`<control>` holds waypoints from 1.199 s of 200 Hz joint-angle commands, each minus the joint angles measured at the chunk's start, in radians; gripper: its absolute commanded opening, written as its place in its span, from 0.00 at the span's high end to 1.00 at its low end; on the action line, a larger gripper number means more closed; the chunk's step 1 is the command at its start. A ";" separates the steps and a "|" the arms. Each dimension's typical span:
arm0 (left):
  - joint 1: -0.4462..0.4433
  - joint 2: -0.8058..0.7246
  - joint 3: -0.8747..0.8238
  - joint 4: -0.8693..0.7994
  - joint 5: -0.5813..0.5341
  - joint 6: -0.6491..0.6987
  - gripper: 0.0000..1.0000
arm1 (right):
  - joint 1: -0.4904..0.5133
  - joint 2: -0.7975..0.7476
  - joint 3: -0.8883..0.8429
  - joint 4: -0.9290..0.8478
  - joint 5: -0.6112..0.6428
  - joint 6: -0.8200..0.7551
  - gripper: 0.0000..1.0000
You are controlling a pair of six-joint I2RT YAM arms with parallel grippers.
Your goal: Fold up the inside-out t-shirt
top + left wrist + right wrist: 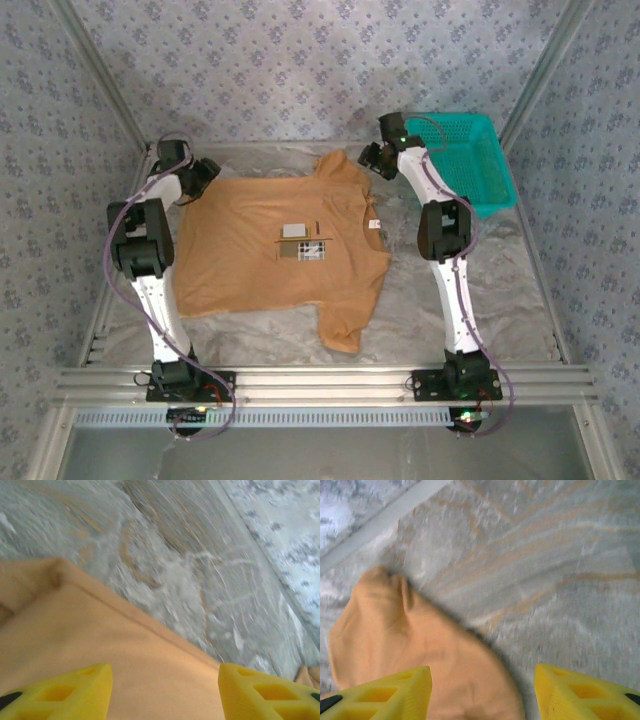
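The left gripper [205, 172] hovers with jaws apart and empty over the hem corner of the t-shirt [250, 260], near the far left corner of the table [510, 300]. The right gripper [372, 155], likewise parted and holding nothing, hangs above the far sleeve by the far edge. The shirt lies spread flat mid-table. It looks light, limp and quick to wrinkle, so pinching both layers at hem corner and sleeve edge seems best.

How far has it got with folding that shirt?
Done: the t-shirt lies spread flat on the table. In hand: the left gripper hovers open over a far corner of the cloth, and the right gripper hovers open over the far sleeve; neither grips anything. Left: every fold, since none shows yet.
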 commanded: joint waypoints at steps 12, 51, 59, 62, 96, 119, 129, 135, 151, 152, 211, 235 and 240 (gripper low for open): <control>-0.054 -0.319 -0.244 -0.084 -0.027 0.086 0.42 | 0.061 -0.294 -0.321 0.030 -0.068 -0.080 0.42; -0.090 -0.575 -0.624 -0.063 -0.009 0.086 0.37 | 0.135 -0.528 -0.768 0.140 -0.133 -0.133 0.40; -0.086 -0.601 -0.674 -0.060 -0.012 0.088 0.36 | 0.145 -0.545 -0.824 0.165 -0.152 -0.130 0.40; -0.084 -0.610 -0.692 -0.060 -0.014 0.090 0.36 | 0.148 -0.546 -0.843 0.175 -0.159 -0.126 0.40; -0.018 -0.605 -0.803 -0.023 0.024 0.076 0.33 | 0.152 -0.507 -0.947 0.215 -0.146 -0.071 0.40; 0.017 -0.525 -0.819 0.031 0.027 0.070 0.32 | 0.127 -0.489 -0.998 0.200 -0.039 -0.036 0.40; 0.017 -0.483 -0.807 0.054 0.022 0.073 0.32 | 0.107 -0.487 -1.018 0.191 0.013 -0.023 0.40; 0.018 -0.457 -0.797 0.065 0.017 0.070 0.32 | 0.096 -0.485 -1.023 0.181 0.044 -0.022 0.40; 0.014 -0.389 -0.761 0.102 0.028 0.052 0.32 | 0.060 -0.478 -1.021 0.157 0.105 0.003 0.39; 0.013 -0.385 -0.758 0.103 0.029 0.051 0.32 | 0.058 -0.477 -1.021 0.157 0.108 0.003 0.39; -0.051 -0.311 -0.616 0.060 -0.008 0.049 0.31 | 0.004 -0.452 -0.917 0.086 0.177 -0.006 0.40; -0.052 -0.401 -0.620 -0.017 -0.047 0.082 0.31 | 0.024 -0.497 -0.891 0.060 0.139 -0.077 0.39; -0.052 -0.431 -0.626 -0.036 -0.057 0.087 0.31 | 0.032 -0.515 -0.888 0.047 0.135 -0.086 0.39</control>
